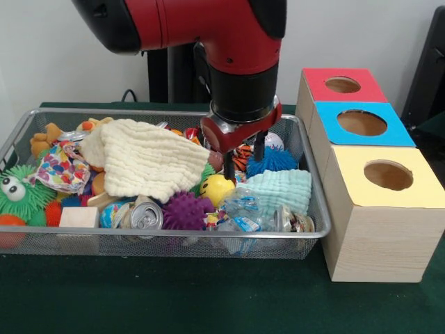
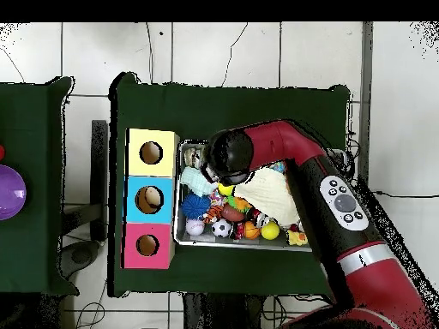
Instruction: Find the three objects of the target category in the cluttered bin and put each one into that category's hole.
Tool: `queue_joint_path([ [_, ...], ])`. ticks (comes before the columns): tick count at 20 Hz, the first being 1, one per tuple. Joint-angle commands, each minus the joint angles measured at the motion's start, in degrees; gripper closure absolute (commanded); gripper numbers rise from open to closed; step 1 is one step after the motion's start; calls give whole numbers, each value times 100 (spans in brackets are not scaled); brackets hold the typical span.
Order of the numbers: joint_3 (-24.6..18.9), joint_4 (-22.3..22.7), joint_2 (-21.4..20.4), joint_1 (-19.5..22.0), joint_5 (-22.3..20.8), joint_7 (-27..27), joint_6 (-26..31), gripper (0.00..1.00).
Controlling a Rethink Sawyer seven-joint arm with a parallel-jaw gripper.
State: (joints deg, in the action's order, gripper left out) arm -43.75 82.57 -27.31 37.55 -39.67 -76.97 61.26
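Two dark fingers (image 1: pixel 229 165) hang from the gripper (image 1: pixel 243 158), spread apart with nothing visibly between them, lowered into the half of the bin (image 1: pixel 21 136) nearer the boxes over the clutter. One finger reaches down beside the yellow ball (image 1: pixel 217 189); the other stands near the blue spiky ball (image 1: pixel 272 161). Whether either tip touches anything cannot be told.

The step in hand seems to be picking one object out of the pile, though the target category is not shown. To do it well, the gripper should come straight down over a single item so the fingers straddle it, not wedge between neighbours, and close only once both tips are below its widest part. Soft spiky balls and cloths will give way, so a centred grasp matters; a corner of cloth caught along with the item could drag other things out.

Just below the gripper lie the yellow ball and the purple spiky ball (image 1: pixel 184 210). The cream cloth (image 1: pixel 149 156) lies just beside it, toward the can (image 1: pixel 146 217); the mint cloth (image 1: pixel 281 189) lies on the other side, nearer the boxes. Outside the bin stand three boxes, each with a round hole: red (image 1: pixel 344 84), blue (image 1: pixel 361 123) and yellow (image 1: pixel 388 175). In the overhead view the arm (image 2: pixel 343 206) covers much of the bin.
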Motion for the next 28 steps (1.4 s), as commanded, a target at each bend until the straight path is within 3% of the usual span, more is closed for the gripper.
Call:
queue_joint_path([
  [1, -552, -539, 617, -4, -227, 2715, -41, 0],
  [5, -741, -693, 872, -42, -240, 3222, -73, 0],
  [8, -893, -664, 775, -70, -311, 3673, -103, 0],
  [19, -928, -247, 377, 45, -272, 4149, -46, 0],
  [25, -776, -216, 450, 235, -325, 4299, -64, 0],
  [28, -684, -412, 614, 275, -395, 4374, -40, 0],
])
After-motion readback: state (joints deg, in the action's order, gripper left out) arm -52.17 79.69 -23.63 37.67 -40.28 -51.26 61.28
